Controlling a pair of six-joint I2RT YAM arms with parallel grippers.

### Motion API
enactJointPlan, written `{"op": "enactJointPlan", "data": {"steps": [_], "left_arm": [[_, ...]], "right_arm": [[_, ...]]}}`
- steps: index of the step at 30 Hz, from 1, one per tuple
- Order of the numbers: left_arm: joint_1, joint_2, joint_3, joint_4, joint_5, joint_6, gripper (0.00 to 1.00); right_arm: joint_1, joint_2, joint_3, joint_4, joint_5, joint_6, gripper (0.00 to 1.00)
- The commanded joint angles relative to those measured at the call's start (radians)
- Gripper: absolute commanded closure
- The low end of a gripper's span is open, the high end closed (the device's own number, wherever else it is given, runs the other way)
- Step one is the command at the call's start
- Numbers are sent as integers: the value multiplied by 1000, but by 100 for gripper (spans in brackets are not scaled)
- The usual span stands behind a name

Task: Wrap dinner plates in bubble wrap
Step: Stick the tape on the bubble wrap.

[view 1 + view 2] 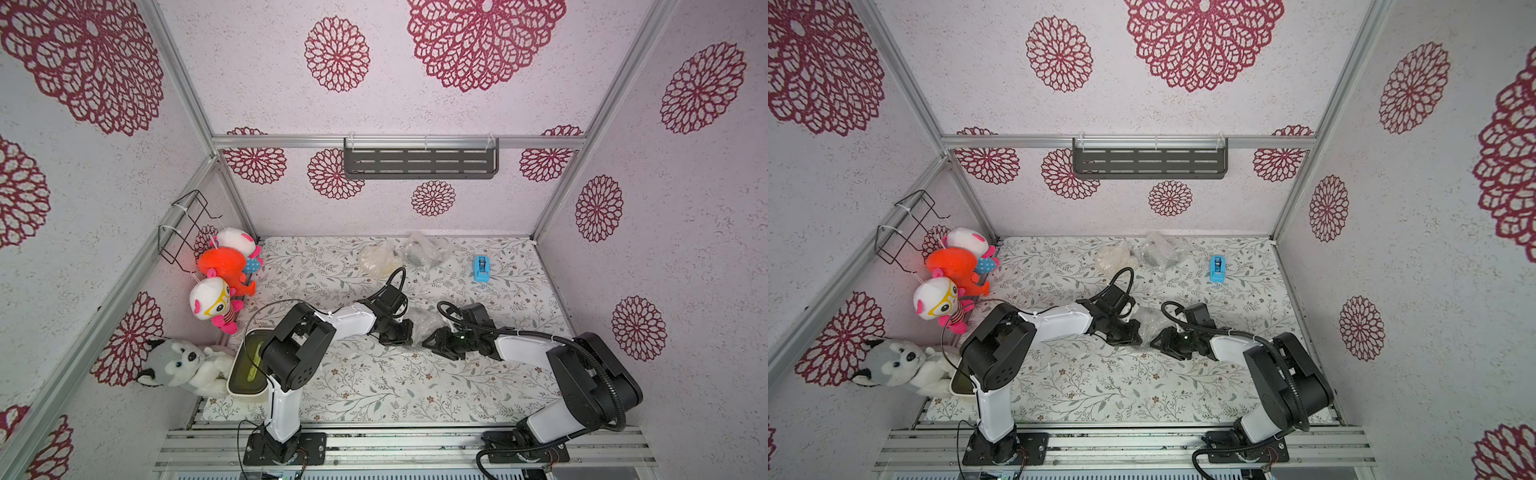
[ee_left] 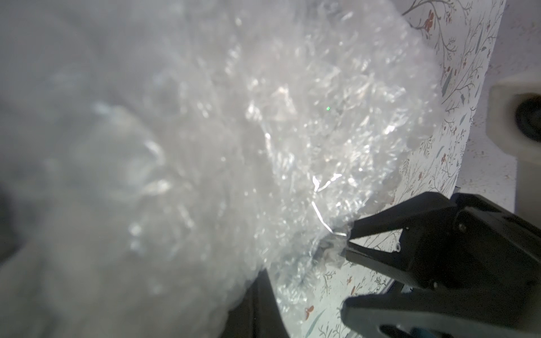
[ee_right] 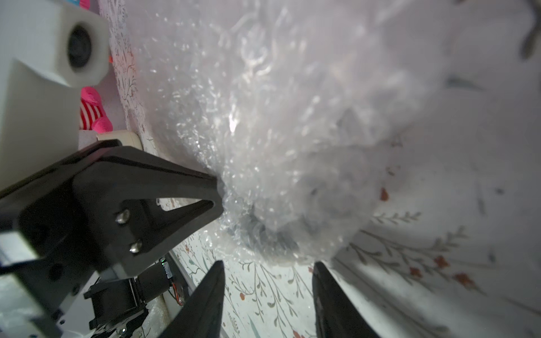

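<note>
Half open and empty, the right pincer [image 3: 268,264] stands just beside the crumpled bubble wrap [image 1: 423,321] at the middle of the tabletop [image 1: 374,382]. The left pincer [image 3: 218,196] is clamped shut on the wrap's near edge. The bundle's long axis cannot be determined from these views.

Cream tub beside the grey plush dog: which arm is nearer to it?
Left. The left arm bends over the cream tub, hiding part of it in both top views. The right arm stands at the opposite side of the table, well apart.
</note>
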State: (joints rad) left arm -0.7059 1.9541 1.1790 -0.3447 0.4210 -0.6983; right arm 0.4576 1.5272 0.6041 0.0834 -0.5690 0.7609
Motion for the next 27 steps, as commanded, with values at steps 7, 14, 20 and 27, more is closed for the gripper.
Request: {"op": "enactJointPlan", "data": {"steps": [7, 14, 20, 27], "left_arm": [[-10, -11, 0, -24, -2, 17, 100], [-12, -17, -5, -23, -11, 15, 100], [-12, -19, -8, -20, -11, 15, 100], [-12, -7, 1, -15, 12, 22, 100]], "right_arm": [[18, -127, 44, -61, -109, -56, 50], [38, -48, 23, 0, -69, -25, 48], [38, 43, 30, 83, -20, -16, 48], [38, 125, -65, 520, 208, 9, 50]]}}
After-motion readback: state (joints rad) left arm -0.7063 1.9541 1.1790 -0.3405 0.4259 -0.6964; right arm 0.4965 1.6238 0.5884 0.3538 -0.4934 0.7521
